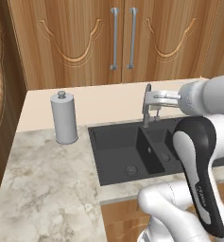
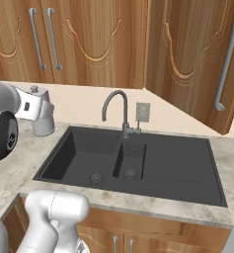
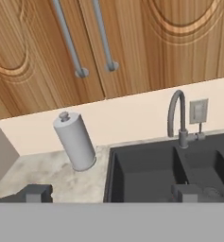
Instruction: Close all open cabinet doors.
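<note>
At the bottom of the hand view we see the gripper (image 3: 111, 194), its jaws spread wide with nothing between them, over the marble bench (image 1: 47, 189). Beyond lies the black sink (image 2: 133, 163) with its curved faucet (image 2: 116, 111). Left of the sink stands a grey paper-towel roll (image 1: 64, 118). Furthest, across the top of the frame, two cabinet doors (image 1: 116, 38) sit flush. At upper right of the right base view, one open door (image 2: 197, 59) stands angled out.
</note>
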{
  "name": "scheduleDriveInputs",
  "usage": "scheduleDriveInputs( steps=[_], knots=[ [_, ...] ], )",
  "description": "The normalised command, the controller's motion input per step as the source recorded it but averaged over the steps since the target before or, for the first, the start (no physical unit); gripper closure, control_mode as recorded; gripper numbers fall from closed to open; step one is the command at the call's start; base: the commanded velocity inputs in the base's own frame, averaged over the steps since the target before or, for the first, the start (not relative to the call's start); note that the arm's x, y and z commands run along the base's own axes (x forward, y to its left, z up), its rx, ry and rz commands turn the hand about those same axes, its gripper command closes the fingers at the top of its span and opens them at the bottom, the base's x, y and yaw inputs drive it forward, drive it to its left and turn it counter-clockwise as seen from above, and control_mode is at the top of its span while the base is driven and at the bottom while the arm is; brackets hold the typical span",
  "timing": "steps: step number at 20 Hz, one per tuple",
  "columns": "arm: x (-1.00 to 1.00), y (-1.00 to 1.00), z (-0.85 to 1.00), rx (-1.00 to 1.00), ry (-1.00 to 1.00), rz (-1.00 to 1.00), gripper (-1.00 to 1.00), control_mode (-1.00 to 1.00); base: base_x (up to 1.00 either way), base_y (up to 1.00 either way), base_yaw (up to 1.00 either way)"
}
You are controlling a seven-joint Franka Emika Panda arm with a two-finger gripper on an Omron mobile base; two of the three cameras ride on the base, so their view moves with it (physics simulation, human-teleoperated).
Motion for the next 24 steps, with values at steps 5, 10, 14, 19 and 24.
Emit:
scheduleDriveInputs(
  steps=[5,10,14,19,24],
  knots=[
    [-0.58,-0.13,0.04,-0.04,0.21,0.00,-1.00,-1.00,0.00,0.00,0.00],
    [-0.43,-0.38,0.00,-0.07,0.17,0.00,-1.00,-1.00,0.00,0.00,0.00],
    [-0.39,-0.38,0.00,-0.09,0.11,0.00,-1.00,-1.00,0.00,0.00,0.00],
    [-0.35,-0.31,0.00,-0.12,0.09,0.00,-1.00,-1.00,0.00,0.00,0.00],
    [-0.32,-0.22,-0.06,-0.15,0.03,0.00,-1.00,-1.00,0.00,0.00,0.00]
  ],
)
